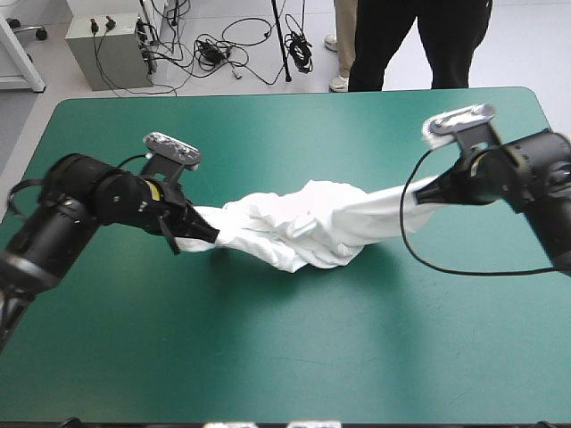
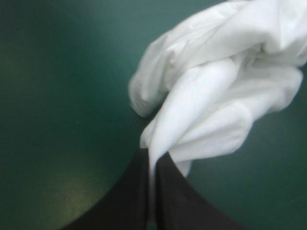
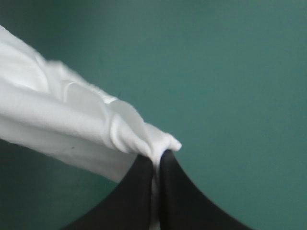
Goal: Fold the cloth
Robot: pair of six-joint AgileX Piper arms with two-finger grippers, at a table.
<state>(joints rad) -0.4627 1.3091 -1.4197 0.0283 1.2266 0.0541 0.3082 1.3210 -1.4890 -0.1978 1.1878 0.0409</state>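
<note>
While left fingers (image 1: 200, 234) and right fingers (image 1: 430, 192) pinch its 9 and 3 o'clock ends, our T-shirt (image 1: 303, 227) sags.
Light, limp, bunched mid-span: we'd regrip at hem corners.

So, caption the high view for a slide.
The left gripper and right gripper hold the white T-shirt bunched between them across the teal-green table.
</note>
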